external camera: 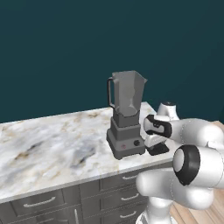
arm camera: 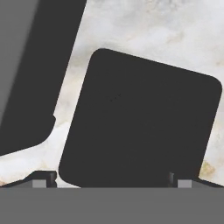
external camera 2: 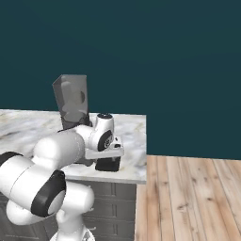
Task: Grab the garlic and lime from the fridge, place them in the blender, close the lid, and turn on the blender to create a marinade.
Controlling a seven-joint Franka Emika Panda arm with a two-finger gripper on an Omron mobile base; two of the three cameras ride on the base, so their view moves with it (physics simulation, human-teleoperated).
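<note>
Spread-jawed gripper over black lid, flat on marble counter, beside blender

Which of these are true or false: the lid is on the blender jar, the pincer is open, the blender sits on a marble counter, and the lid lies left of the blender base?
1. The lid is on the blender jar. False: it lies flat on the counter, and the jar's top is uncovered.
2. The pincer is open. True: its tips stand wide, one at each side of the lid.
3. The blender sits on a marble counter. True.
4. In the left base view, the lid lies left of the blender base. False: it lies to its right, near the counter's end.
</note>
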